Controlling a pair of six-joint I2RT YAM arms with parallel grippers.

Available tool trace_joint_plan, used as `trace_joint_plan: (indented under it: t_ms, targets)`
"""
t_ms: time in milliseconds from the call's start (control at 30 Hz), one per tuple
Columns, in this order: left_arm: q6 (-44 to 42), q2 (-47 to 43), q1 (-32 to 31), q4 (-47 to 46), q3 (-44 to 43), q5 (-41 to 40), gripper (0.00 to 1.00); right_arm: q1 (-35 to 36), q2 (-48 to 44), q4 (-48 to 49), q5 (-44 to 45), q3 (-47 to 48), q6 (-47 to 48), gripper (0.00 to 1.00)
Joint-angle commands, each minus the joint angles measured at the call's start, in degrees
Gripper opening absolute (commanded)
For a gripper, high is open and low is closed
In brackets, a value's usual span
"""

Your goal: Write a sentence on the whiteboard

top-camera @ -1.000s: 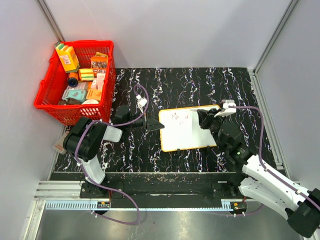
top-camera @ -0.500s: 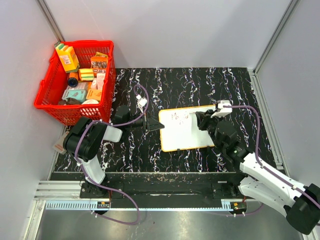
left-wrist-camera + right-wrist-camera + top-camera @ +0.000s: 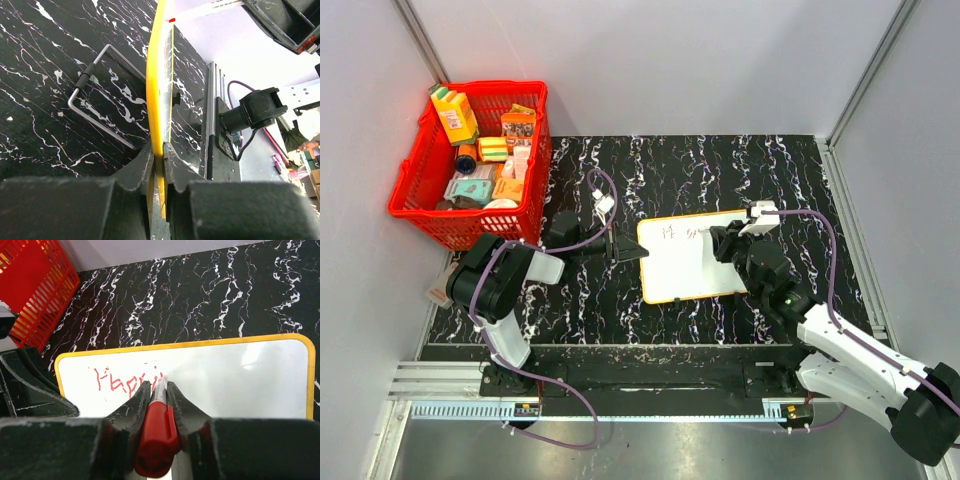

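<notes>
The whiteboard (image 3: 692, 270), white with an orange-yellow rim, is propped up above the black marbled table. My left gripper (image 3: 633, 250) is shut on its left edge; in the left wrist view the jaws (image 3: 159, 155) pinch the yellow rim (image 3: 155, 90). My right gripper (image 3: 718, 240) is shut on a red marker (image 3: 156, 435), nib down on the whiteboard (image 3: 240, 375). The sentence (image 3: 122, 380) is red script reading like "Happi", just left of the nib. In the top view the sentence (image 3: 682, 233) runs along the board's top edge.
A red basket (image 3: 470, 160) full of packaged goods stands at the back left; its corner (image 3: 35, 285) shows in the right wrist view. A bent metal wire (image 3: 95, 100) lies on the table under the board. Grey walls enclose the table.
The red writing on the top line has grown by a few strokes to the right. The right wrist has shifted slightly lower. The left arm has not moved.
</notes>
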State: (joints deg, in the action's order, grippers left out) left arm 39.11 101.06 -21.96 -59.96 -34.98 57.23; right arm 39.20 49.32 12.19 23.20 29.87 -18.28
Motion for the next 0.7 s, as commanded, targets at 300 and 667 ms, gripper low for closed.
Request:
trace_joint_plan:
  t_ms: [300, 667]
  targets:
    - [-2.02, 0.02, -0.28, -5.51, 0.27, 1.48, 0.00, -0.53, -2.56, -3.92, -1.40, -2.18, -2.55, 0.00]
    - [-2.02, 0.19, -0.19, -5.51, 0.18, 1.57, 0.00, -0.53, -1.51, -2.87, 0.53, 0.01, -1.58, 0.00]
